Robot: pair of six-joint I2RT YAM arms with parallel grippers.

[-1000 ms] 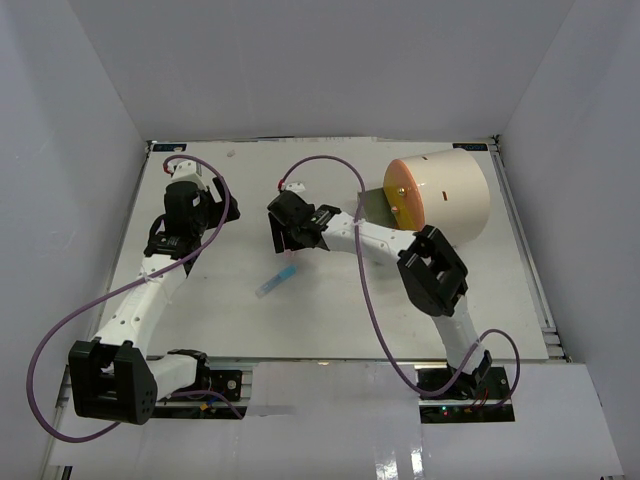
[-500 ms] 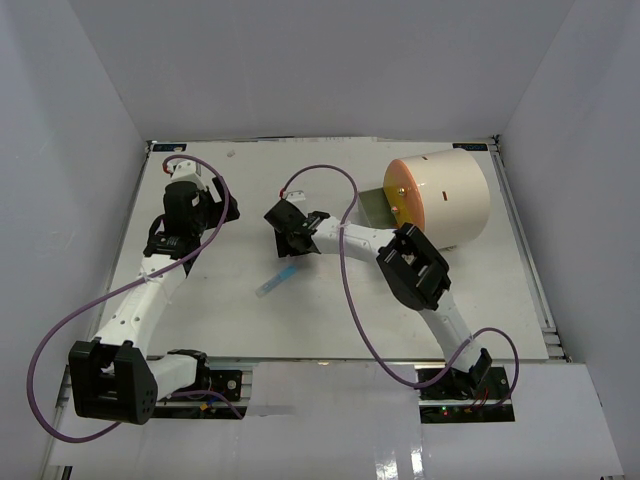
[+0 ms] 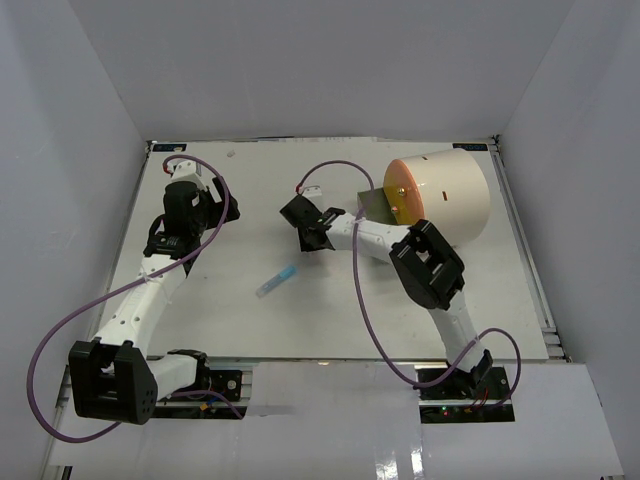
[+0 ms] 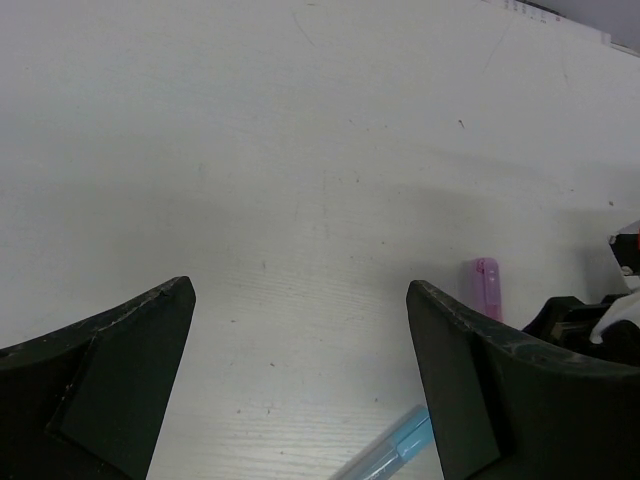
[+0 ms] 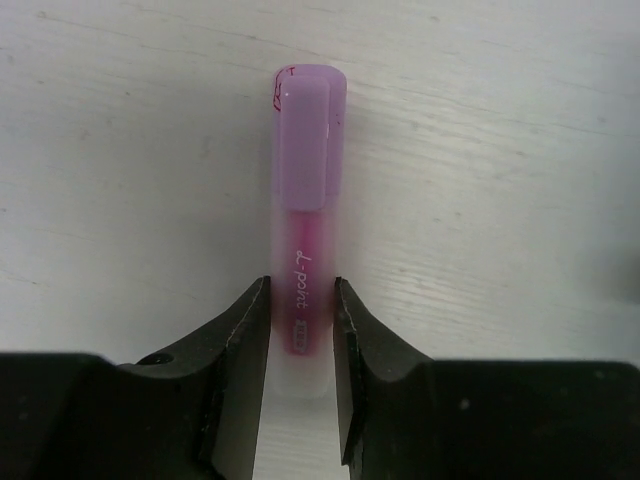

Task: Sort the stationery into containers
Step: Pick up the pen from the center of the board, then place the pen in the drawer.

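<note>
A pink-purple marker lies on the white table between the fingers of my right gripper, whose jaws press on both of its sides; the cap end points away from the wrist. The same marker shows at the right of the left wrist view. In the top view my right gripper hides it, left of the cream drum with its orange face. A light blue pen lies alone mid-table, well away from my left gripper, which stands wide open and holds nothing.
The drum lies on its side at the back right, with a dark flap beside its orange face. Purple cables loop over both arms. White walls close the table in at the left, back and right.
My right gripper's jaws have come together onto the pink-purple marker, and its wrist has shifted a little to the right. The left arm and the blue pen have not moved.
</note>
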